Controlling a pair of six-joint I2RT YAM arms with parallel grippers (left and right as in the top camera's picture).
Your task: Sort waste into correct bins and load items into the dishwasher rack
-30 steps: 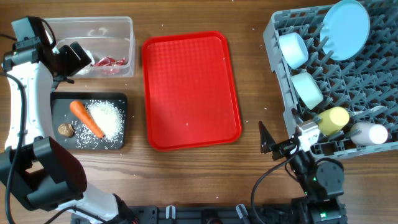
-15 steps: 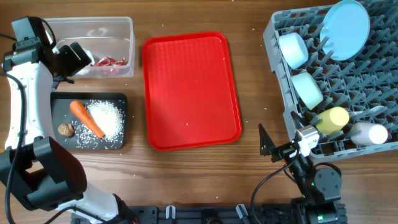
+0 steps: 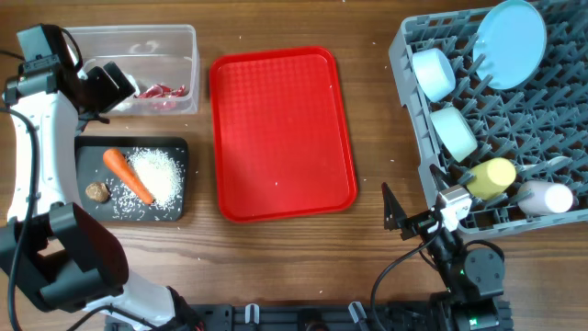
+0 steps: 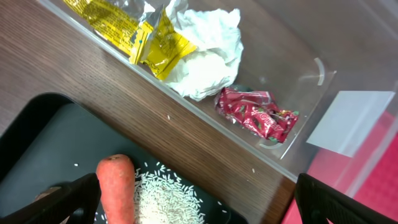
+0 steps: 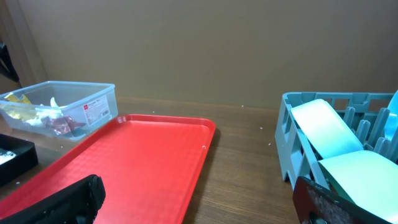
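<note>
Okay, both grippers hang spread apart, holding nothing: left gripper (image 4: 196, 183) over the gap between clear tub (image 3: 184, 37) at ten o'clock and black tray (image 3: 87, 152) at nine, right gripper (image 5: 198, 186) at five, beside the dishwasher rack (image 3: 514, 129) at two. The wrappers (image 4: 146, 37) and tissue (image 4: 208, 59) sit in the tub; carrot (image 3: 127, 175) and rice (image 3: 158, 175) in the tray; plate (image 3: 510, 41), bowls (image 3: 432, 72), yellow cup (image 3: 491, 175) racked. Sorting looks finished to me; next I'd hunt for the spoon, which I can't pick out.
</note>
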